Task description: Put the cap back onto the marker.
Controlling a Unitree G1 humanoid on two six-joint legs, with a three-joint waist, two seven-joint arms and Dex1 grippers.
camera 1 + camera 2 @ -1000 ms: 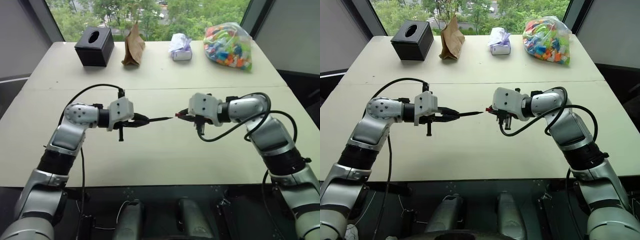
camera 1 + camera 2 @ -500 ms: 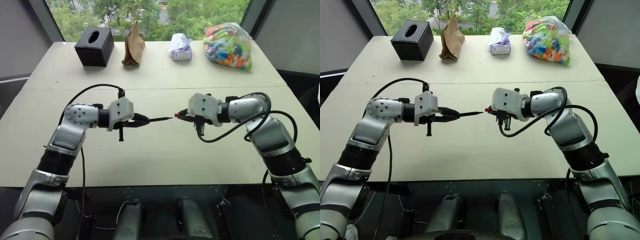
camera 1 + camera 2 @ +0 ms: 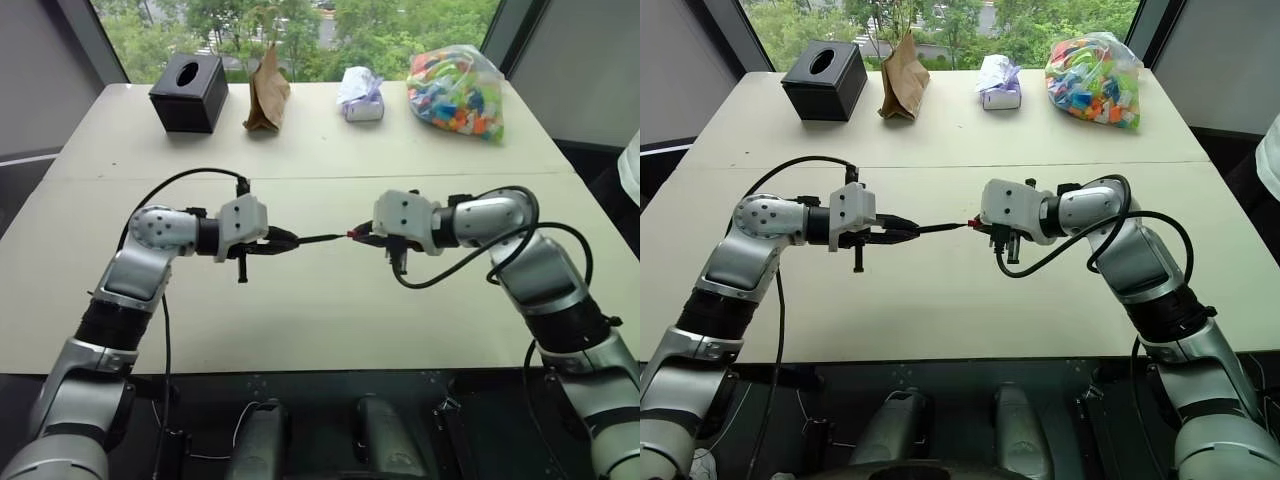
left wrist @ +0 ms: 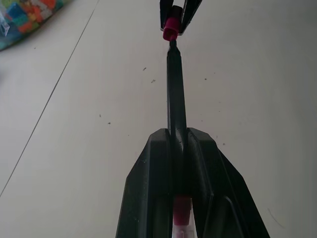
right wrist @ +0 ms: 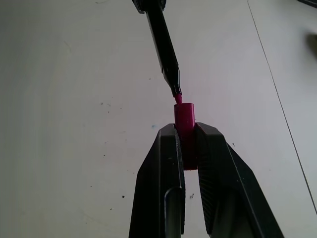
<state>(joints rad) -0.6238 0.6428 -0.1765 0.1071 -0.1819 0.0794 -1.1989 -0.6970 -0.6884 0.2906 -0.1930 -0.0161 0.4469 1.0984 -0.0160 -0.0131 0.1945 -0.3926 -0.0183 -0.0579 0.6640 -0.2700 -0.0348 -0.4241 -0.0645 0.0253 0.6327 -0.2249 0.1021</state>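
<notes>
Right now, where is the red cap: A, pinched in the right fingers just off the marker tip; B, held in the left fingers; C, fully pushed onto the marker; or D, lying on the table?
A: the red cap sits pinched between the right fingers, with the marker tip at its opening, not yet seated.

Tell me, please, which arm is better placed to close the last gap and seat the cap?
Probably the right. The right gripper is shut on the cap, whose open end sits just off the marker tip. The left gripper only needs to hold the marker steady.
</notes>
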